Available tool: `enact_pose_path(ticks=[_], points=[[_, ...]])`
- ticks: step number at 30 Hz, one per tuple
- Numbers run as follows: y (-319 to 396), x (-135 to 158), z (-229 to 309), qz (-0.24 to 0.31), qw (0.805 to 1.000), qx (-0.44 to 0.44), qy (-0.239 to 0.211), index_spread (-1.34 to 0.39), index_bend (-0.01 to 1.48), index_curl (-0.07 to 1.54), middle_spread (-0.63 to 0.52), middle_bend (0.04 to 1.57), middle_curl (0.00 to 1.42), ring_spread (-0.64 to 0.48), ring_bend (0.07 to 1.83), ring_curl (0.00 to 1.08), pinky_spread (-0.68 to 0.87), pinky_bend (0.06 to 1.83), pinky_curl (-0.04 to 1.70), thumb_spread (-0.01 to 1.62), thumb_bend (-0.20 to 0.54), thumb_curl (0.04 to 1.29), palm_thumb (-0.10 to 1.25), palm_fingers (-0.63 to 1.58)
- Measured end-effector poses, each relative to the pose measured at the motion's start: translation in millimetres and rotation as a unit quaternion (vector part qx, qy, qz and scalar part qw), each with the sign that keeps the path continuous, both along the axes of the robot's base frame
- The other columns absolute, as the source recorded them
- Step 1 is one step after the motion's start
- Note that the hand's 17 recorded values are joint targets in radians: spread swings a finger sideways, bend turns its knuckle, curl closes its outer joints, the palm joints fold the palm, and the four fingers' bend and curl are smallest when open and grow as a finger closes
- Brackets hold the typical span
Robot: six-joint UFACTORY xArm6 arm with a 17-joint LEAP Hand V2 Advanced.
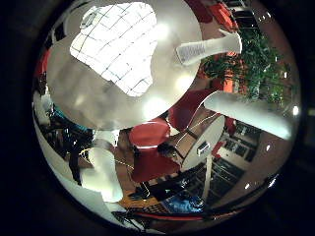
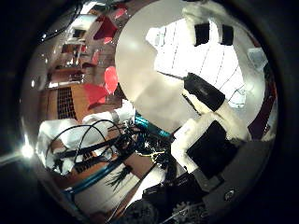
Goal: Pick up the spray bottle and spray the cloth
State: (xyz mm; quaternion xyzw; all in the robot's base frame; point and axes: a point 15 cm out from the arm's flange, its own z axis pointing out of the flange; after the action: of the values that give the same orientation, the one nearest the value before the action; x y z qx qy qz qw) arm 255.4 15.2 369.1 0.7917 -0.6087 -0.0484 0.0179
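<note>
- Two things matter here: the spray bottle (image 1: 209, 49) and the cloth (image 1: 118, 46). Both rest on the round white table (image 1: 98, 105).
- In the little finger side view the bottle stands upright at the upper right of the frame, close to the rim of the table. Its long axis goes from the labelled body up to the trigger head.
- The cloth is white with a thin dark grid. It is spread flat at the upper centre of that frame, well apart from the bottle, with bare table between them.
- The hand (image 2: 212, 116) is above the table and touches nothing. In the thumb side view its fingers (image 2: 205, 91) reach out almost straight over the cloth, at the right of the frame. They are released and they hold nothing.
- I judge that the hand is nearer to the cloth than to the bottle. So the coming move must first carry the palm sideways toward the table rim.
- Because the bottle stands upright, I think the fingers should close across its body, not along its long axis. The bottle could tip over or slide off the rim if it is pushed.
</note>
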Motion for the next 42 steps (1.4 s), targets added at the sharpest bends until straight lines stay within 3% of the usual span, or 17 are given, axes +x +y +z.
enact_pose_path(ticks=[6,11,18,21,28,37,42], points=[[-19,4,11,-0.053,0.997,0.050,-0.028,-0.45,0.40,0.51,-0.22,0.62,0.53,-0.10,0.62,0.30,0.33,0.19,0.34,1.33,-0.005,0.28,0.92,0.53],[-53,18,26,-0.136,0.979,0.127,-0.085,-0.46,0.37,0.50,-0.24,0.62,0.53,-0.14,0.68,0.30,0.31,0.20,0.31,1.37,-0.004,0.28,0.96,0.60],[-114,35,55,-0.237,0.922,0.240,-0.190,-0.43,0.27,0.49,-0.22,0.57,0.53,-0.14,0.71,0.29,0.28,0.28,0.31,1.36,-0.019,0.28,0.94,0.57],[-146,41,62,-0.273,0.891,0.279,-0.233,-0.38,0.19,0.47,-0.16,0.48,0.50,-0.07,0.70,0.29,0.31,0.35,0.31,1.32,-0.028,0.27,0.82,0.47],[-239,34,51,-0.343,0.818,0.342,-0.311,-0.27,0.16,0.41,-0.01,0.34,0.45,0.09,0.62,0.26,0.38,0.45,0.31,1.17,-0.024,0.28,0.67,0.27],[-320,12,5,-0.369,0.756,0.387,-0.377,-0.18,0.16,0.33,0.17,0.24,0.38,0.23,0.40,0.20,0.39,0.41,0.30,1.10,-0.023,0.29,0.59,-0.01],[-344,9,-37,-0.384,0.730,0.420,-0.379,-0.19,0.14,0.29,0.20,0.21,0.35,0.25,0.36,0.21,0.37,0.38,0.30,1.07,-0.032,0.29,0.54,-0.03]])
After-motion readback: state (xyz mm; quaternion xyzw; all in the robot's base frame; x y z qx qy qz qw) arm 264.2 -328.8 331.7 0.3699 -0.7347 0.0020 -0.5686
